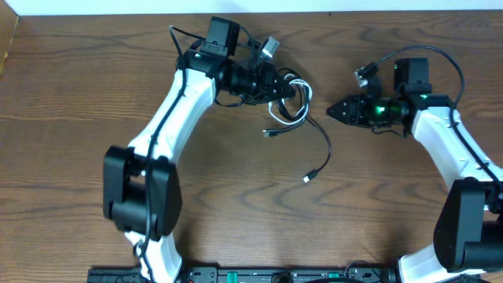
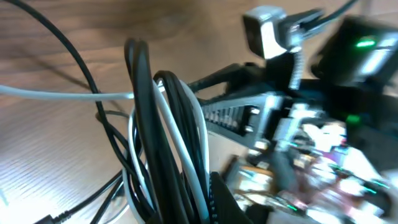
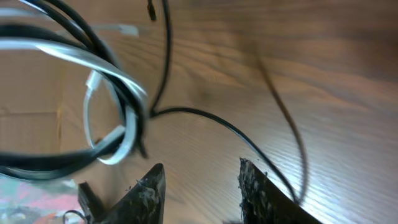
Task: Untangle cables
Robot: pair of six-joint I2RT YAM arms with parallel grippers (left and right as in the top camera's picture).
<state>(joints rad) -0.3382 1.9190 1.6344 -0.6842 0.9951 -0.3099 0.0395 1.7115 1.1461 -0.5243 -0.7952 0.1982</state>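
Observation:
A looped bundle of black and white cables (image 1: 292, 106) hangs at my left gripper (image 1: 287, 93), which is shut on it at the back middle of the table. In the left wrist view the bundle (image 2: 168, 137) rises out of the jaws (image 2: 189, 211). A thin black cable (image 1: 324, 148) trails from the bundle to a small plug (image 1: 306, 179). A short end with a plug (image 1: 270, 132) lies below the bundle. My right gripper (image 1: 334, 110) is open and empty, just right of the bundle and pointing at it. Its fingers (image 3: 202, 180) face the loops (image 3: 118, 93).
The wooden table (image 1: 236, 212) spreads in front of both arms. Thicker black wires (image 1: 185, 39) run along the left arm, and others along the right arm (image 1: 409, 53). The table's back edge (image 1: 330, 11) is close behind both grippers.

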